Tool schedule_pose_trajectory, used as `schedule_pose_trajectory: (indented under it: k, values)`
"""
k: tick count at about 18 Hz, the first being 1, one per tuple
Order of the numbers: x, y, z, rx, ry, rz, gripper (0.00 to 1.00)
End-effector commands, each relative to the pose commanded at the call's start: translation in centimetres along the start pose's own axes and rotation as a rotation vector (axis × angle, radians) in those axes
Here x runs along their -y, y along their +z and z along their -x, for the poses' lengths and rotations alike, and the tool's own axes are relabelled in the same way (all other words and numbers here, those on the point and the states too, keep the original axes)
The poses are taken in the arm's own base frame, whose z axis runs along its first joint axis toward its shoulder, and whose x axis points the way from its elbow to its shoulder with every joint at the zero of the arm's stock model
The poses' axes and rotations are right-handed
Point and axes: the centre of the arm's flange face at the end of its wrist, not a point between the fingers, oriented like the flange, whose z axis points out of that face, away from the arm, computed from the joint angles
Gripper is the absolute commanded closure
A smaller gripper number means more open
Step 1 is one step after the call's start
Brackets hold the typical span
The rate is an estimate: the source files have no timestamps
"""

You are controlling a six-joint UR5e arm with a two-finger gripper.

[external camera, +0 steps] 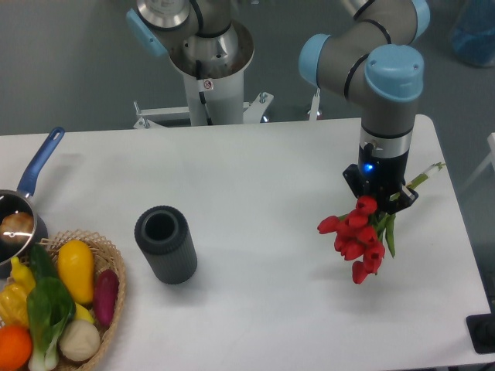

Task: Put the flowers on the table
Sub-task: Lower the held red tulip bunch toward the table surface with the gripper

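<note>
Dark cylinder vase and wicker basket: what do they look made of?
Vase: probably matte dark grey plastic or ceramic; ribbed wall, no shine. Basket: woven tan wicker, strands visible at its rim.

I see even, bright, diffuse light from overhead; the large white matte table [255, 201] shows no glare. The dark grey ribbed cylinder vase [165, 245] casts only a faint soft shadow. Focus is slightly soft overall, and the bunch of red tulips [357, 236] reads oversaturated, its detail lost.
</note>
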Motion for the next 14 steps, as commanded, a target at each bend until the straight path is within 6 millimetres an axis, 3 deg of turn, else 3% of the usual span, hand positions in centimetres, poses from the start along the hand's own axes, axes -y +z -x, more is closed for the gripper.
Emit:
schedule_pose_trajectory:
  k: [5,8,14]
  values:
    - [0.1,0.4,-0.2,-0.009,0.002,0.0,0.87]
    - [1.4,1.5,-0.6,-0.025,0.014,-0.004,0.85]
    - [2.4,3.8,-2.2,-0.074,0.031,-0.004,0.62]
